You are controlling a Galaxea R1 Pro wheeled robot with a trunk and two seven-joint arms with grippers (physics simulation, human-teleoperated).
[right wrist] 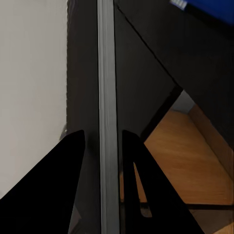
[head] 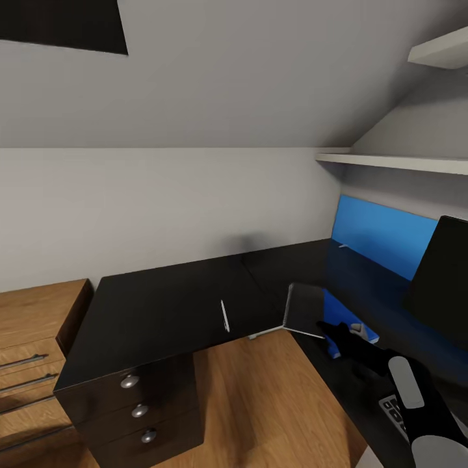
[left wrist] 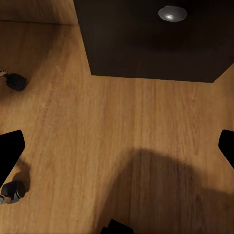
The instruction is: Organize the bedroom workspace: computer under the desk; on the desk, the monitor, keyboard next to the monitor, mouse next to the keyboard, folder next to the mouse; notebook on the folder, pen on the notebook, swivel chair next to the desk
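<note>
1. Standing at the far left in the head view was a light wooden dresser [head: 32, 318] with long metal handles.
2. Beside it ran the long glossy black L-shaped desk [head: 156, 305], its drawer unit carrying three round silver knobs [head: 129, 381].
3. The left gripper [left wrist: 117, 146] hung over the wooden floor by that drawer unit, jaws spread wide with nothing between them; two small black castors [left wrist: 14, 81] stood on the floor nearby.
4. A thin pale silver-white pen [head: 224, 316] lay on the desk near its inner corner.
5. The right gripper [head: 323, 326] pinched a small dark flat notebook [head: 305, 309] by its pale edge [right wrist: 106, 73], holding it upright above the desk.
6. Just beside it, the flat bright blue folder [head: 341, 311] lay on the desk.
7. A long blue wall panel [head: 383, 234] stood behind.
8. The slim dark keyboard [head: 392, 408] lay by the right arm, its key legends too small to read.
9. The black flat monitor [head: 445, 279] stood on the desk at the far right.
</note>
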